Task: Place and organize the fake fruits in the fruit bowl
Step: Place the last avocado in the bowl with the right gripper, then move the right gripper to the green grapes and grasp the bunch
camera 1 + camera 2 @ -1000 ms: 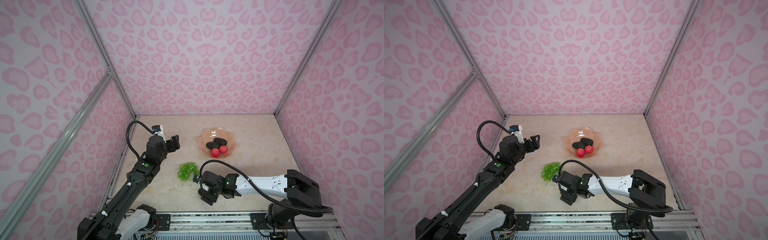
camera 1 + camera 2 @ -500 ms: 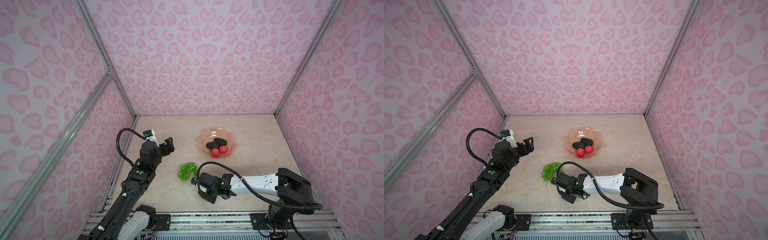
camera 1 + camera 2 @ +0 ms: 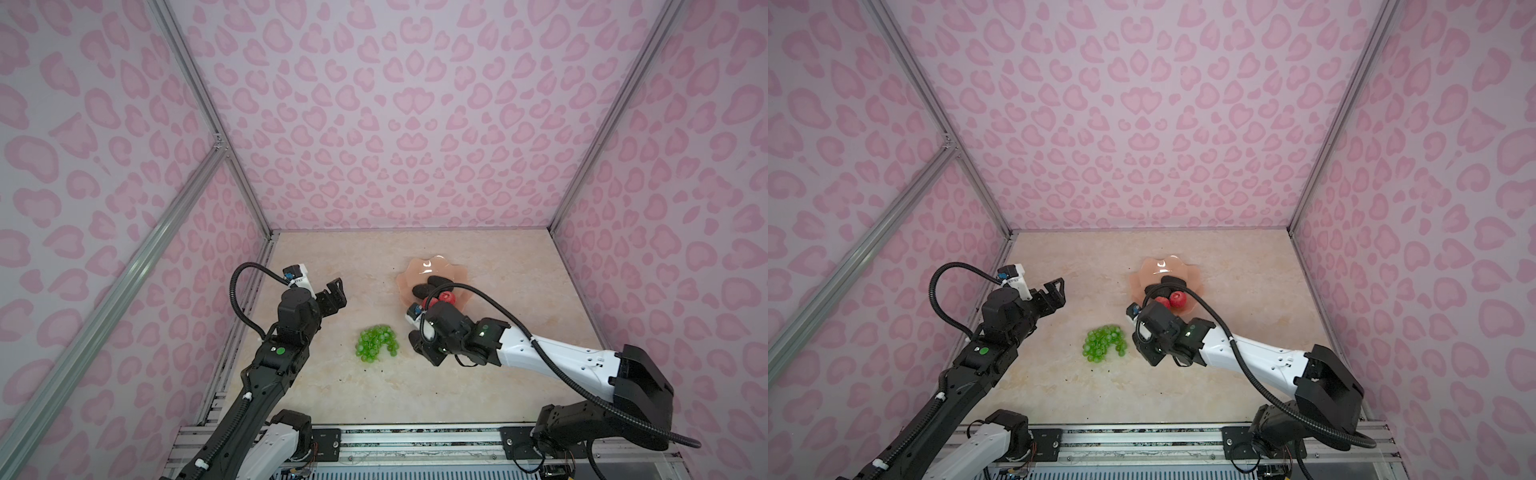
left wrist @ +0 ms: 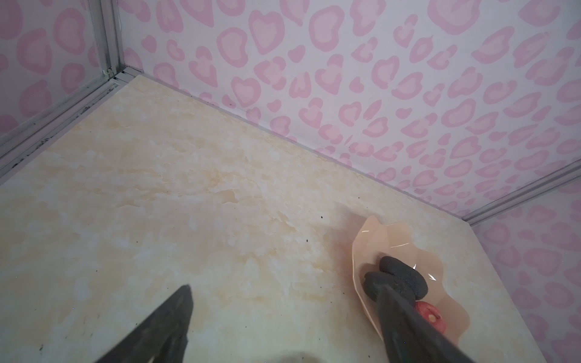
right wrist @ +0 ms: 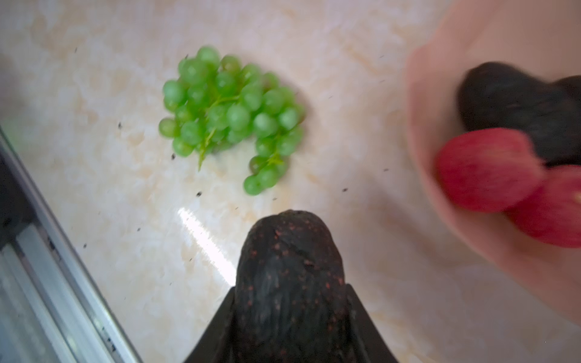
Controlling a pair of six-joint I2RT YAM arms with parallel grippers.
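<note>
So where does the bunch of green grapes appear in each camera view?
Top view: grapes on the table, below and left of the fruit bowl.
Top view: grapes, same spot.
Left wrist: not in view.
Right wrist: on the table beyond the held avocado.
Shared landmark: the fruit bowl.

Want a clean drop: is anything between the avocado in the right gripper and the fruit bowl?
Nothing visible: bare table lies between the avocado and the fruit bowl. The grapes sit off to the side.
</note>
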